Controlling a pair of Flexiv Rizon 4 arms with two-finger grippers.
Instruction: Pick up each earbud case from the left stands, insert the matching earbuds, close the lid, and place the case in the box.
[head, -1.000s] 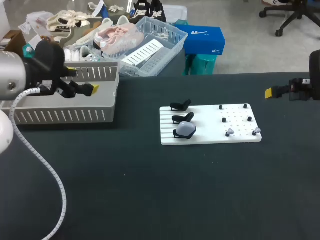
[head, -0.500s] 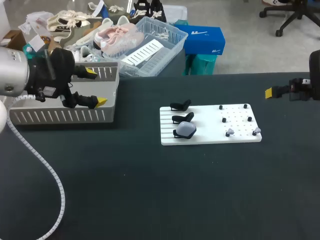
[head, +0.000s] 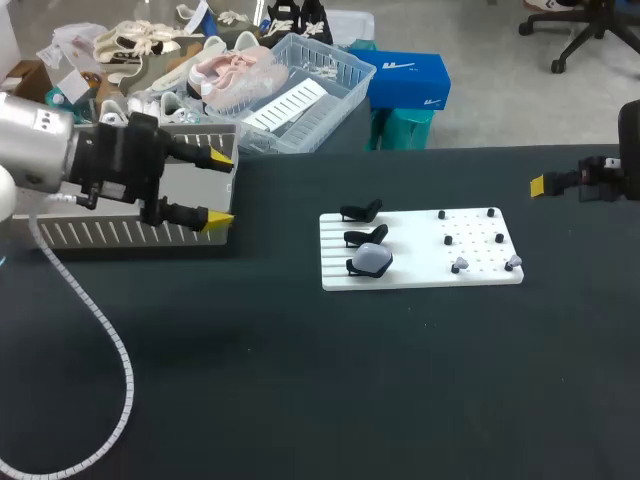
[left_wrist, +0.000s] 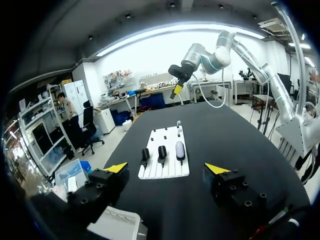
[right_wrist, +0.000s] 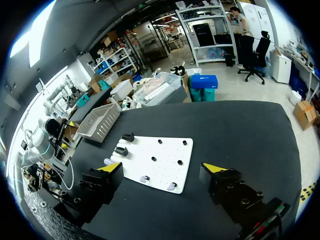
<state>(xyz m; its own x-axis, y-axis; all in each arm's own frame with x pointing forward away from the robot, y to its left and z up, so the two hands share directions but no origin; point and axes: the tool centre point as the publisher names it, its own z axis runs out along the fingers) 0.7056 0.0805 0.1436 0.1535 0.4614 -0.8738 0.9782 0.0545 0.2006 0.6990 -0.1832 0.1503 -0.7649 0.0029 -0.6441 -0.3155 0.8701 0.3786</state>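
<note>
Left jaws and right jaws gape wide, empty; earbud case (head: 372, 260) on board (head: 420, 272).

surface: black table (head: 380, 380) | on it: white board (head: 412, 252); slatted box (head: 110, 233), apparently at far-left edge

Black table (head: 300, 380); white board (head: 420, 275); black stands (head: 362, 212); pale grey case (head: 373, 259); white slatted box (head: 120, 233); left gripper (head: 219, 190) yellow-tipped.

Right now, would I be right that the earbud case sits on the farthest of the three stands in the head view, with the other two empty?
Not quite: the head view shows the earbud case on the nearest of the three stands; the other two are empty.
</note>
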